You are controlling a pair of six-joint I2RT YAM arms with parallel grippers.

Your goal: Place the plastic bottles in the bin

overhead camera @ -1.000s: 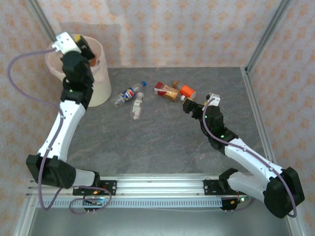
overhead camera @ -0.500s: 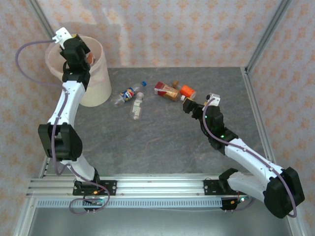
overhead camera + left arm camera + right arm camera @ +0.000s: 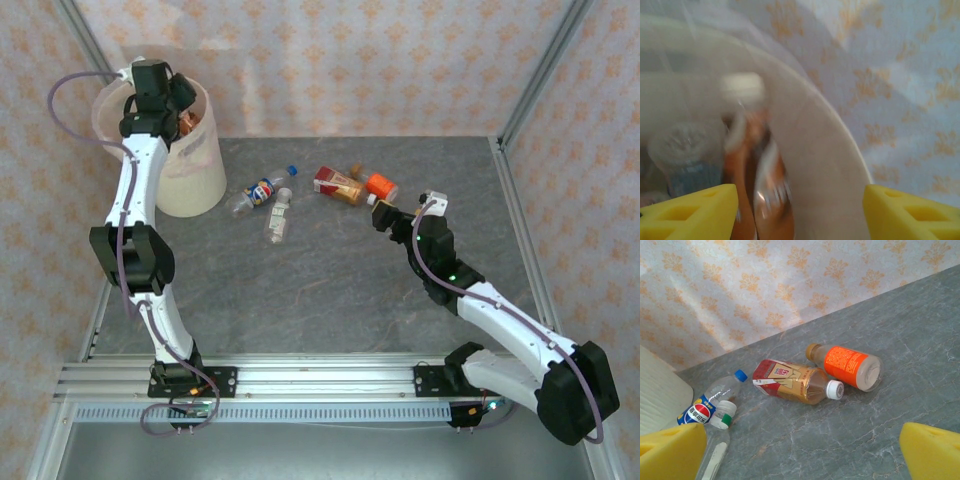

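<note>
My left gripper (image 3: 176,97) hangs over the bin (image 3: 190,178), a pale cream bucket at the table's far left corner. Its yellow fingers (image 3: 687,212) stand wide apart and open. Below them, blurred, a brown bottle with a white cap (image 3: 757,170) lies inside the bin's rim (image 3: 825,150), beside a clear bottle (image 3: 680,150). My right gripper (image 3: 385,212) is open, well above the table, just short of a red-and-gold bottle (image 3: 790,381) and an orange-labelled bottle (image 3: 850,366). A blue-labelled bottle (image 3: 710,400) and a clear bottle with a green band (image 3: 715,440) lie further left.
The four loose bottles lie in a row across the far middle of the grey table (image 3: 330,290). Patterned walls and metal posts (image 3: 535,75) close in the back and sides. The bin's side (image 3: 660,400) shows at the left in the right wrist view.
The left arm has stretched out and its gripper has moved right, further over the bin's mouth. The right arm has hardly moved.
</note>
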